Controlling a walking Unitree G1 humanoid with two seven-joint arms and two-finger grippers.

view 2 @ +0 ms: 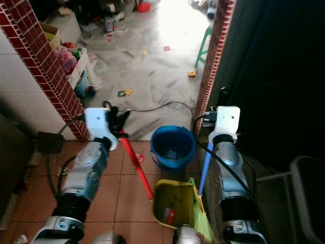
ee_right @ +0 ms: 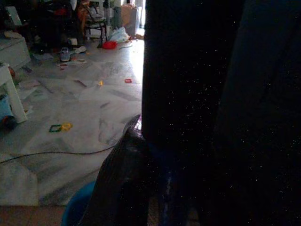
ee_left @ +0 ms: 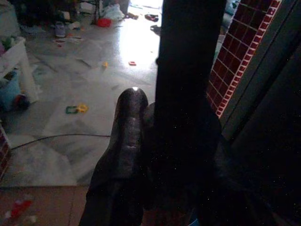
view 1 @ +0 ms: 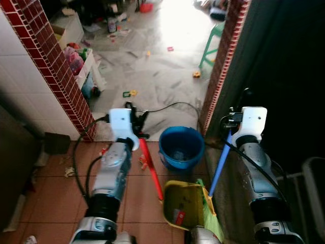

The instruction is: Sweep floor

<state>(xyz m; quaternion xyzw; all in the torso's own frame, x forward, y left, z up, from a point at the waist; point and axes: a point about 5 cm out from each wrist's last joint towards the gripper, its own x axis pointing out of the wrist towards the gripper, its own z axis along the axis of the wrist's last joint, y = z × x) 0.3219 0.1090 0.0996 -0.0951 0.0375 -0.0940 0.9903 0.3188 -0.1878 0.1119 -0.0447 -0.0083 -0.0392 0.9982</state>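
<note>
A: What's on the far left?

B: A white tiled wall with a red brick edge (view 1: 61, 76), and a terracotta tile floor (view 1: 51, 198) under the robot. Small scraps (view 1: 69, 172) lie on it near the wall. Beyond the doorway there is a grey marble floor (view 1: 152, 66) strewn with toys, and a white shelf (view 1: 84, 68) stands by the brick edge.

A: And the left gripper?

B: The left gripper (view 1: 136, 119) is raised in front of the robot, clenched on a red handle (view 1: 151, 168). The handle slants down to a yellow dustpan (view 1: 185, 203) on the tiles between the arms. In the left wrist view one finger (ee_left: 127, 127) presses against a dark pole.

A: What sits in the middle?

B: A blue bucket (view 1: 181, 147), upright on the tiles just beyond the dustpan, at the doorway. A black cable (view 1: 167, 107) curves over the marble behind it.

A: Where's the broom?

B: The right gripper (view 1: 234, 119) grasps its blue handle (view 1: 219, 165) near a second brick post (view 1: 223, 56). The handle slopes down to green bristles (view 1: 213, 218), which lie beside the dustpan's right edge. The right wrist view is dark; a finger (ee_right: 122, 179) lies against the handle there.

A: Anything on the right?

B: A dark door, and a green stool (view 1: 212, 43) out on the marble
</note>
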